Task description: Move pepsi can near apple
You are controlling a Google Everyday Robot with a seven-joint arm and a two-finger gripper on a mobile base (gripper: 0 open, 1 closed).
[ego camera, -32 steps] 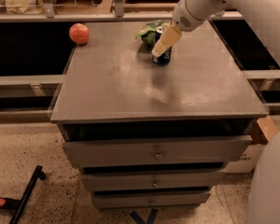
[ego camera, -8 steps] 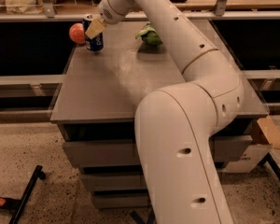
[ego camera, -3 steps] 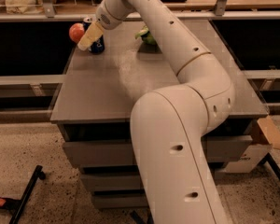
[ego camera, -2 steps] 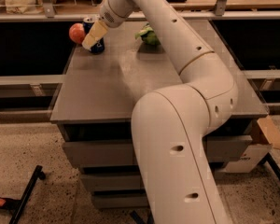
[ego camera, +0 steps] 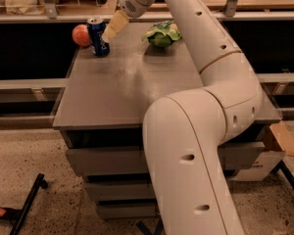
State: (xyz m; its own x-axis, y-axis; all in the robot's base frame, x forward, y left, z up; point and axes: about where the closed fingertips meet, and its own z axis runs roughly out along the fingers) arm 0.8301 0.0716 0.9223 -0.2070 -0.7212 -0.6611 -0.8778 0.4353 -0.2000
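Observation:
The pepsi can (ego camera: 97,36) stands upright at the far left of the grey table top (ego camera: 132,89). The orange-red apple (ego camera: 80,35) lies right beside it on its left, touching or nearly so. My gripper (ego camera: 111,29) hangs just to the right of the can and slightly above it, its tan fingers (ego camera: 115,23) slanting down toward the can's right side. It is open and holds nothing; the can stands free of it. My white arm reaches in from the lower right across the table.
A green crinkled bag (ego camera: 161,33) lies at the far middle of the table, right of the gripper. Drawers (ego camera: 108,160) are below the top. A shelf rail runs behind the table. A cardboard box (ego camera: 279,143) sits low right, a black stand (ego camera: 27,204) low left.
The gripper moved the can from beside the green bag to the apple and has now drawn back to the right.

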